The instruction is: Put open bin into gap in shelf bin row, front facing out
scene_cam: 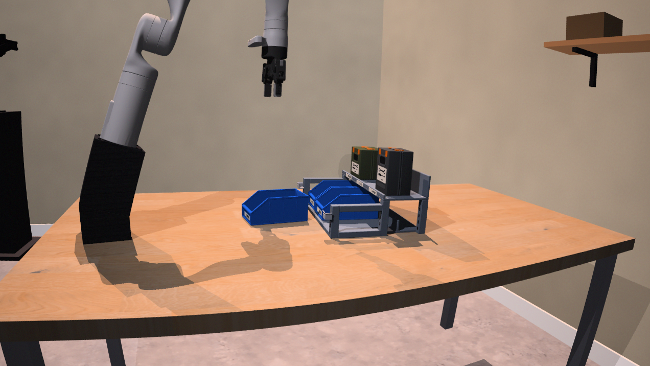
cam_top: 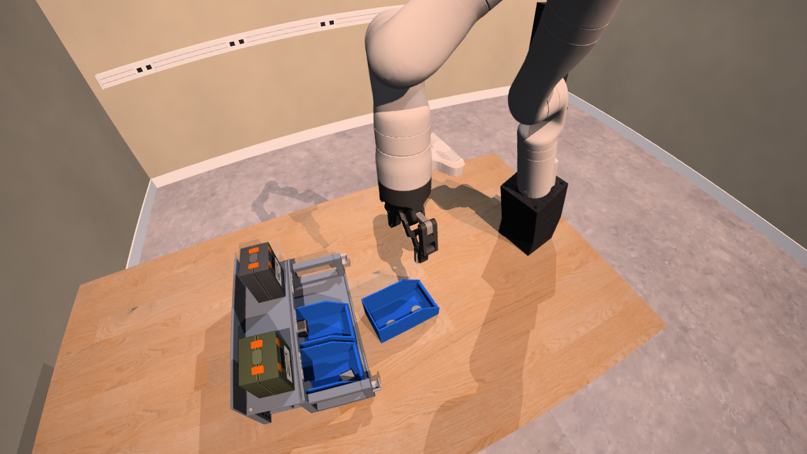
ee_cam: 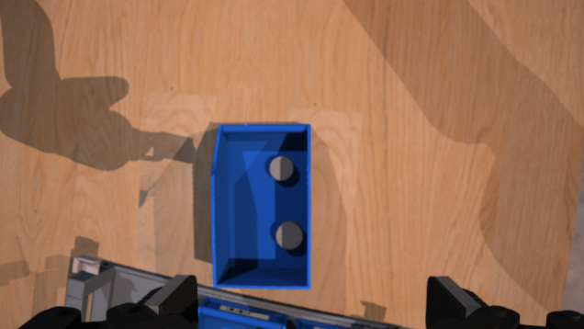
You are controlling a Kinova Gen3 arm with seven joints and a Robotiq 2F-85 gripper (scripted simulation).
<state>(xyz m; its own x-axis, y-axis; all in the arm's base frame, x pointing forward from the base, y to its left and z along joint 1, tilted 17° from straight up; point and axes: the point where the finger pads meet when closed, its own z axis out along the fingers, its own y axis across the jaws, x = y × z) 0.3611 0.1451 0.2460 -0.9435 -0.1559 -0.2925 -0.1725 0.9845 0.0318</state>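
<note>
The open blue bin (cam_top: pixel 407 326) (scene_cam: pixel 281 211) (ee_cam: pixel 250 207) stands upright on the table, just in front of the shelf (cam_top: pixel 264 316) (scene_cam: pixel 334 223) (ee_cam: pixel 135 285), its low front facing away from it. Two round grey parts (ee_cam: pixel 281 168) (ee_cam: pixel 289 235) lie in it. Two blue bins sit side by side on the shelf, a middle bin (cam_top: pixel 327 320) and an end bin (cam_top: pixel 330 356), each with a grey part visible. The gap (cam_top: pixel 323 288) is beside the middle bin, at the shelf end nearest the exterior camera. My gripper (cam_top: pixel 406 242) (scene_cam: pixel 272 94) (ee_cam: pixel 311 302) is open and empty, high above the table.
A dark grey case (cam_top: pixel 262 273) (scene_cam: pixel 394 175) and a green case (cam_top: pixel 261 361) (scene_cam: pixel 364 165) stand on the shelf's upper board. Side rails with posts frame the shelf's ends. A black pedestal (cam_top: pixel 530 222) (scene_cam: pixel 109 195) under the arm stands on the table.
</note>
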